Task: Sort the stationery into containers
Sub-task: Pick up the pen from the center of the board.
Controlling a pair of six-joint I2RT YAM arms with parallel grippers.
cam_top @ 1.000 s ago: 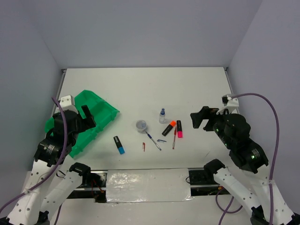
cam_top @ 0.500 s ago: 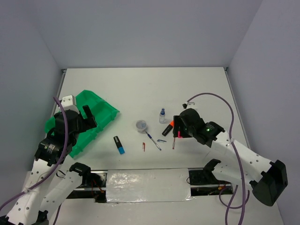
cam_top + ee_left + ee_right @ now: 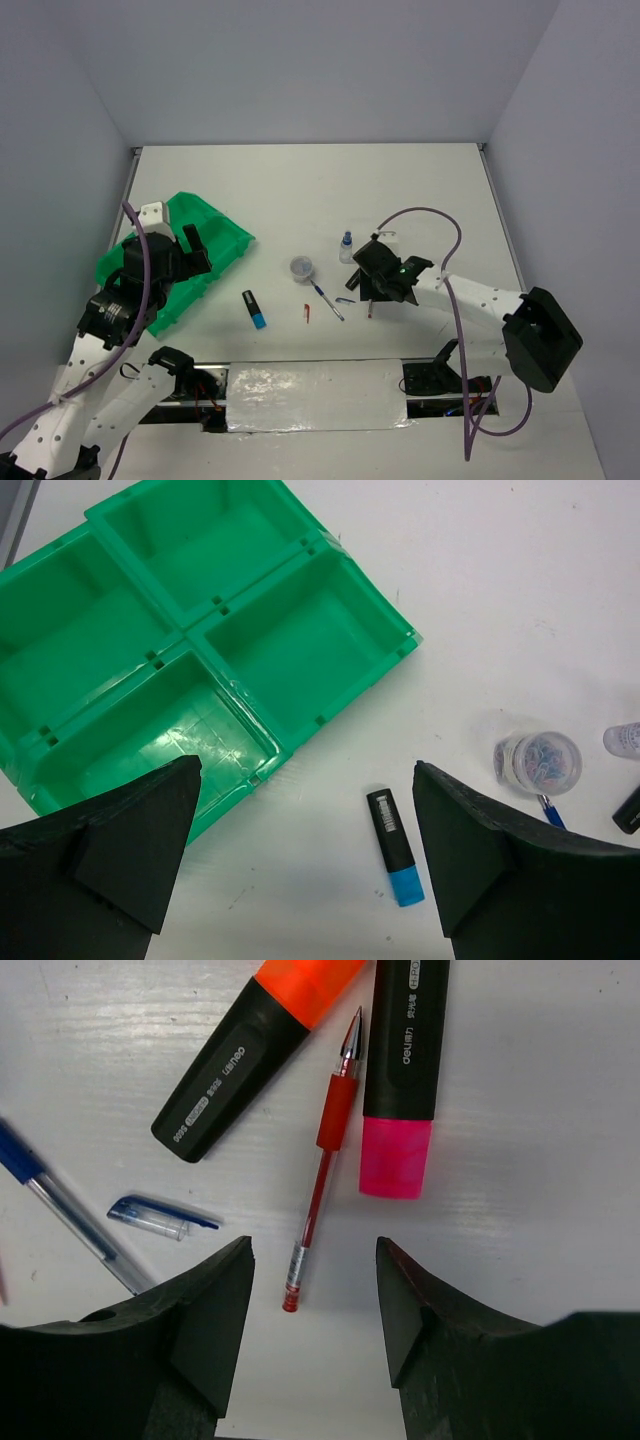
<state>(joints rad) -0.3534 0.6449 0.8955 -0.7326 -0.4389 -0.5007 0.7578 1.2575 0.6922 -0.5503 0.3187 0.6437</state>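
Observation:
My right gripper (image 3: 313, 1250) hangs open just above the table, with the tail end of the thin red pen (image 3: 320, 1170) between its jaws and untouched. An orange-ended highlighter (image 3: 255, 1055) lies left of the pen and a pink-ended one (image 3: 403, 1070) right of it. In the top view my right gripper (image 3: 378, 282) covers most of this cluster. My left gripper (image 3: 307, 770) is wide open and holds nothing, above the green tray (image 3: 375, 595), with a blue-ended highlighter (image 3: 393, 845) off to its right. The tray's compartments hold nothing.
A blue pen (image 3: 70, 1215) and its loose cap (image 3: 160, 1217) lie left of the red pen. The round clear tub (image 3: 301, 267) and the blue-capped bottle (image 3: 346, 247) stand behind them. A small red piece (image 3: 307, 313) lies near the front. The tray (image 3: 215, 235) sits far left.
My right arm swung in from the right and came down over the pen cluster, and its jaws narrowed. The left arm barely shifted.

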